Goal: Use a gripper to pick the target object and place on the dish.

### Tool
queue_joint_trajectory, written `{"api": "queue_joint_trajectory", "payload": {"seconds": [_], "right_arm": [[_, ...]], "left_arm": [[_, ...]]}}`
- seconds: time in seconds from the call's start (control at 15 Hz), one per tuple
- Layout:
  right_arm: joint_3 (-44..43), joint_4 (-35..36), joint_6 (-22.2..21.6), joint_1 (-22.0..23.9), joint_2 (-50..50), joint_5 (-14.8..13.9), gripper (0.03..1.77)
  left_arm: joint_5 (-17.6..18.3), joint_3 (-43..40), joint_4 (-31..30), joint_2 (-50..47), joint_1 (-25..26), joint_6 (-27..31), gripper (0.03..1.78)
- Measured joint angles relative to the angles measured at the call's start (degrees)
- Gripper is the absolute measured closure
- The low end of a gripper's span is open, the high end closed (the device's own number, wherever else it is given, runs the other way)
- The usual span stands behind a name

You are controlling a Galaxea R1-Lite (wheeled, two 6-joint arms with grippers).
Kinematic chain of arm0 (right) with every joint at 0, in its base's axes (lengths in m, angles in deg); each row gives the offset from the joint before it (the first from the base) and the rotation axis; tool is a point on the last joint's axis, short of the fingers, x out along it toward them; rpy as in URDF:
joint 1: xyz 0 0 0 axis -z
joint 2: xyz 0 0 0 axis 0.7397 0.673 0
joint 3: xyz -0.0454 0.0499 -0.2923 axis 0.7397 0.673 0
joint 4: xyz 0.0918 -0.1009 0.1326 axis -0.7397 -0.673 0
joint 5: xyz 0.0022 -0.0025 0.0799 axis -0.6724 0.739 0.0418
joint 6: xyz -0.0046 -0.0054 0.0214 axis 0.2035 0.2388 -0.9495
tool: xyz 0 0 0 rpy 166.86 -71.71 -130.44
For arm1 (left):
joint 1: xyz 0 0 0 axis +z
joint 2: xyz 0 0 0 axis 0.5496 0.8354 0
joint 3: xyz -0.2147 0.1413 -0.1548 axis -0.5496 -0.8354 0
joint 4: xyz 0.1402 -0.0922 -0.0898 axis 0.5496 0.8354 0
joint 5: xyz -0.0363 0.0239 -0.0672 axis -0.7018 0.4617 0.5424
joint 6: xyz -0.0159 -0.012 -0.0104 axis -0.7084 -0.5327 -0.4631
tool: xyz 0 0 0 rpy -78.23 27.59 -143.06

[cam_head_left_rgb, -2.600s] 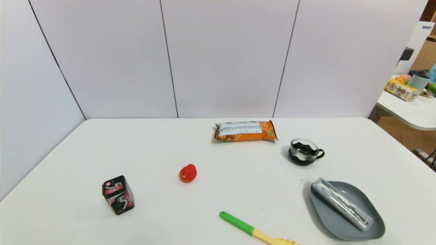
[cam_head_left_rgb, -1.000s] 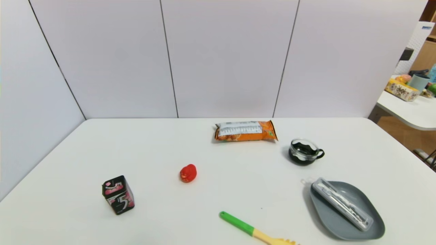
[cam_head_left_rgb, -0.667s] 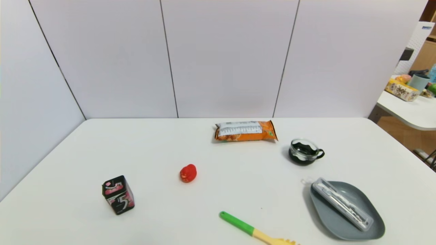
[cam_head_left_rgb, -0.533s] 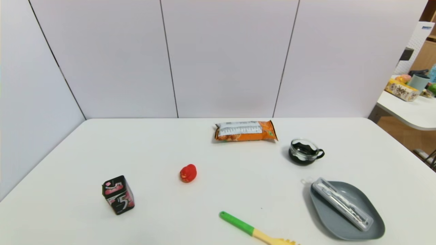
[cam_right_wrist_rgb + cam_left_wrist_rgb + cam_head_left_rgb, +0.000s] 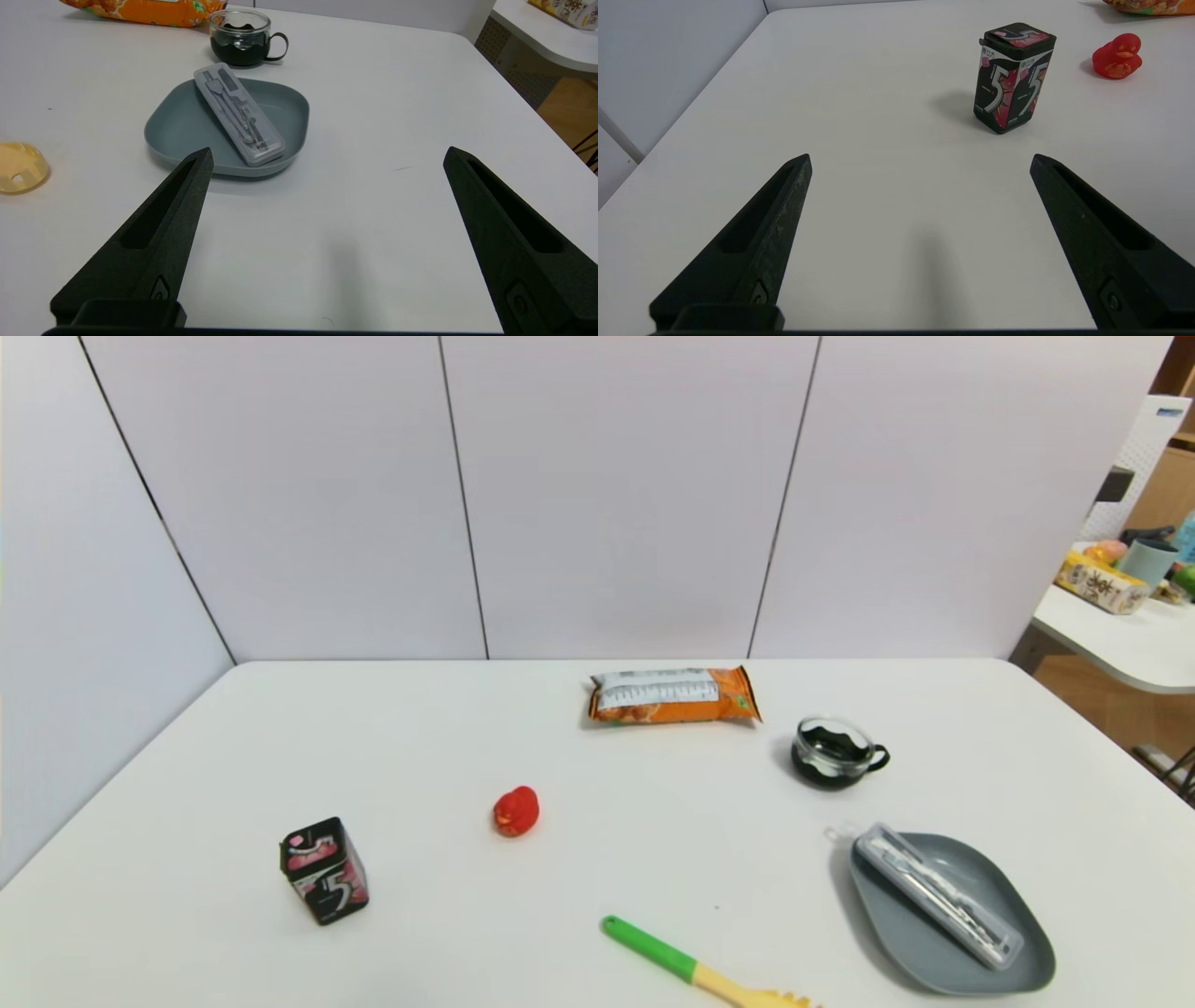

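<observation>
Right wrist view: right tool spread wide, gripping nothing; head view misses tool, shows plate, case.

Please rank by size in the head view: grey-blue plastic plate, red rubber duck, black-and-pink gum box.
1. Grey-blue plastic plate, largest.
2. Black-and-pink gum box, clearly smaller.
3. Red rubber duck, smallest.

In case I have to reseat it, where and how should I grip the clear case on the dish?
Probably best by its middle, from above, right gripper fingers across the narrow width: the case is slim and flat, lying slantwise, one end raised on the rim of the dish.
</observation>
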Motion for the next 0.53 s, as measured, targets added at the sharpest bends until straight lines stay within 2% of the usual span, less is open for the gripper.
{"api": "queue_joint_trajectory", "payload": {"seconds": [0.53], "right_arm": [[0.0, 0.1, -2.1, 0.0, 0.0, 0.5, 0.09]], "left_arm": [[0.0, 0.0, 0.0, 0.0, 0.0, 0.0, 0.12]]}}
